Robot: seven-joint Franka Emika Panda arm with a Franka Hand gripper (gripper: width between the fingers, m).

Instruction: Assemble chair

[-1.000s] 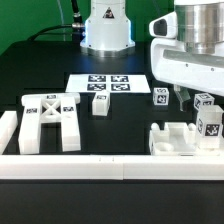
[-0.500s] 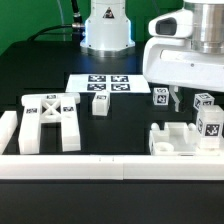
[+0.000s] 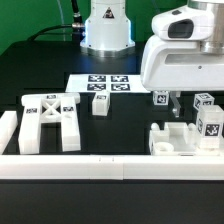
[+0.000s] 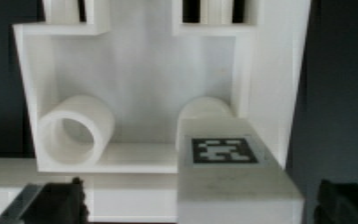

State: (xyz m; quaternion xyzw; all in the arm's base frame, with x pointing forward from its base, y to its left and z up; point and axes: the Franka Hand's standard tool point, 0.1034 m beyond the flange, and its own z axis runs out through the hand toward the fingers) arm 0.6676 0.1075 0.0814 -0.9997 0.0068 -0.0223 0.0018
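My gripper (image 3: 172, 104) hangs open over the white blocky chair part (image 3: 178, 138) at the exterior view's right. In the wrist view my gripper (image 4: 197, 205) has its dark fingers (image 4: 59, 201) wide apart, on either side of a white tagged bar (image 4: 222, 152). Next to that bar is a round tube (image 4: 76, 131) of the same part. Nothing is held. The X-braced frame (image 3: 46, 120) lies at the exterior view's left. Small tagged posts stand at the middle (image 3: 100, 103), behind my fingers (image 3: 160, 97) and at the far right (image 3: 204, 102). A taller tagged piece (image 3: 211, 126) stands at the right.
The marker board (image 3: 105, 84) lies before the robot base (image 3: 106, 28). A long white border rail (image 3: 100, 166) runs along the front. A white block (image 3: 8, 128) stands at the far left of the exterior view.
The arm has turned its gripper in place over the right-hand chair part. The parts have not moved.
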